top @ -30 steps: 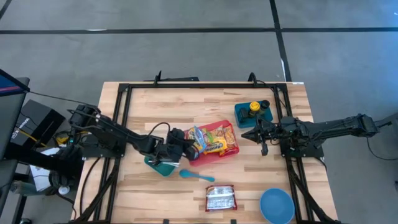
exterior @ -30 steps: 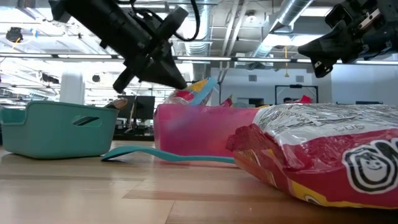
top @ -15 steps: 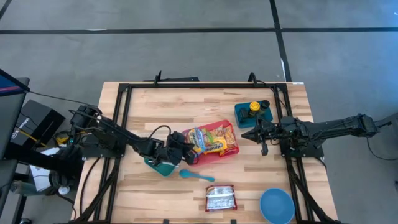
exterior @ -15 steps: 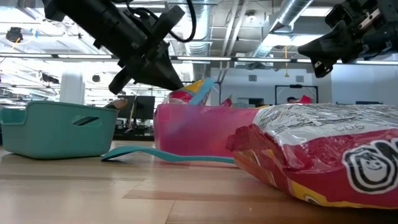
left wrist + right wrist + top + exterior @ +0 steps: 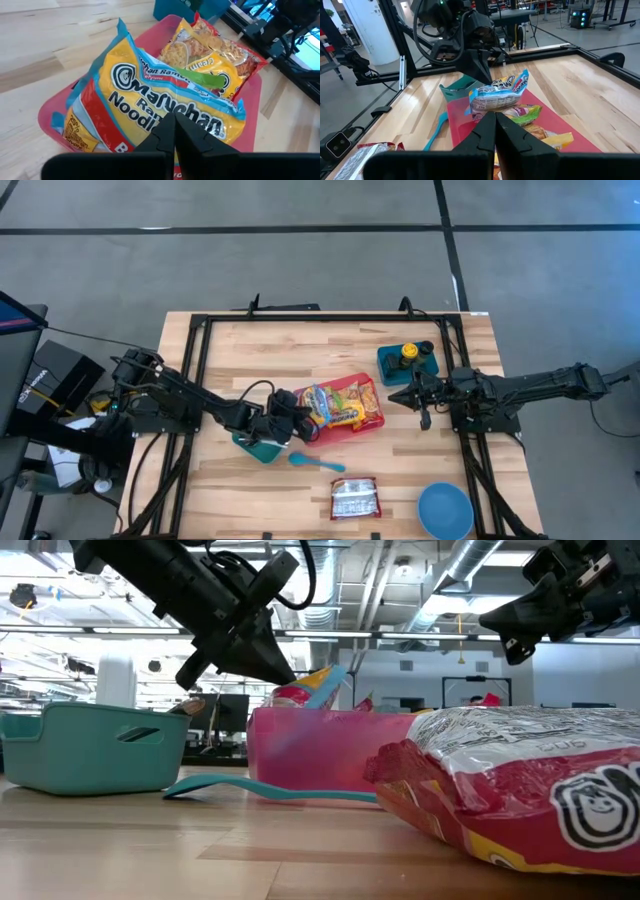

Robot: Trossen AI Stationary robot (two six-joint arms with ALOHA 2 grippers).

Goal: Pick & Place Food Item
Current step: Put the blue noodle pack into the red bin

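While the left gripper (image 5: 303, 423) hovers fingers together just off the noodle packet (image 5: 150, 100) in the pink tray (image 5: 372, 422), seemingly not touching, right gripper (image 5: 402, 397) closed beside tray.

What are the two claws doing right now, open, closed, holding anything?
Left gripper: shut, empty, above the noodle packet.
Right gripper: shut, empty, raised beside the red tray.

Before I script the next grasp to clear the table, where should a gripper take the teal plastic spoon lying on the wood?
Probably at the slim handle of the teal plastic spoon, coming straight down from above. It lies flat on the wooden table beside the pink tray, so only a top pinch across the narrow handle looks workable.
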